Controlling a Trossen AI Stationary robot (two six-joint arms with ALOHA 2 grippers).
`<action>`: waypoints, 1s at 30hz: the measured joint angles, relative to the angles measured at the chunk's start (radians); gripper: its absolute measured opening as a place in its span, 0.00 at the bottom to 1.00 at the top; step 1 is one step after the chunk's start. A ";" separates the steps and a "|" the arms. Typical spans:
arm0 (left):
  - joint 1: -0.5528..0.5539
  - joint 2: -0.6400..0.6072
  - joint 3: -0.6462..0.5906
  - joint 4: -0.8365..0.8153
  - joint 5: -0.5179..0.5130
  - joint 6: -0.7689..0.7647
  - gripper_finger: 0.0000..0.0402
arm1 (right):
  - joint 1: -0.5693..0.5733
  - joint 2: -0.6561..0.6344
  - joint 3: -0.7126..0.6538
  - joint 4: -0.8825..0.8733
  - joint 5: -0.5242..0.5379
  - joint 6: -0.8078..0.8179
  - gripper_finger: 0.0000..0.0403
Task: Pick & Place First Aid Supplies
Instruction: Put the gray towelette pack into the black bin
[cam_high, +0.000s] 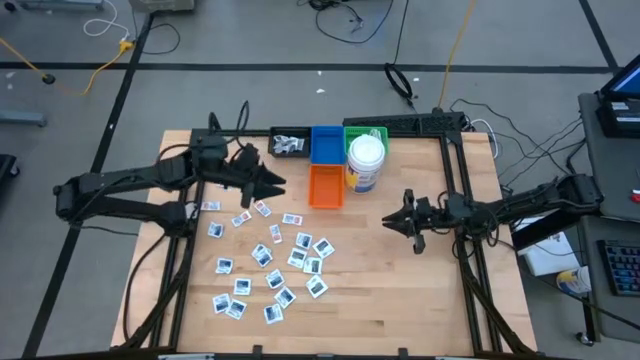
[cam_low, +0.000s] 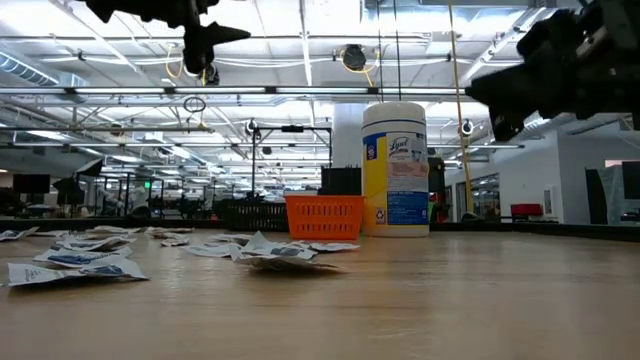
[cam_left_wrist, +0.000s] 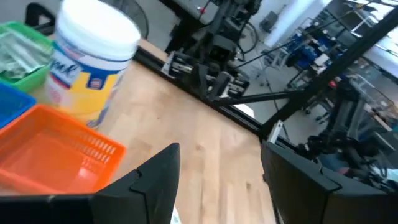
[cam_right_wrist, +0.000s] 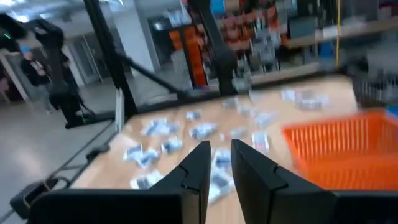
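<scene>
The first aid supplies (cam_high: 263, 262), small white packets with dark and blue print, lie scattered flat over the left half of the wooden table (cam_high: 400, 290), reaching close to the bins at its back edge. There an orange bin (cam_high: 326, 186) sits just in front of a blue bin (cam_high: 325, 144), with a green bin (cam_high: 366, 134) and a dark tray (cam_high: 289, 144) on either side and a white-lidded wipes canister (cam_high: 366, 162) just beside the orange one. The left gripper (cam_high: 272, 183) hangs in the air over the table's back left part, just left of the orange bin and behind the packets, its fingers (cam_left_wrist: 158, 177) spread wide with nothing between them. The right gripper (cam_high: 392, 221) hovers over bare wood on the table's right half, well apart from the packets, pointing toward them; its fingers (cam_right_wrist: 198, 163) stand narrowly apart, a thin gap showing, and hold nothing.
</scene>
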 joint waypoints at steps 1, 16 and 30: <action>-0.008 -0.003 0.000 0.002 -0.004 0.004 0.57 | -0.001 -0.013 0.000 0.008 0.004 -0.017 0.15; -0.065 -0.006 0.000 0.024 -0.039 0.020 0.57 | -0.072 -0.408 -0.002 -0.444 0.024 -0.038 0.15; -0.065 -0.006 0.000 0.026 -0.039 -0.053 0.57 | -0.072 -0.665 -0.003 -0.795 -0.002 -0.020 0.15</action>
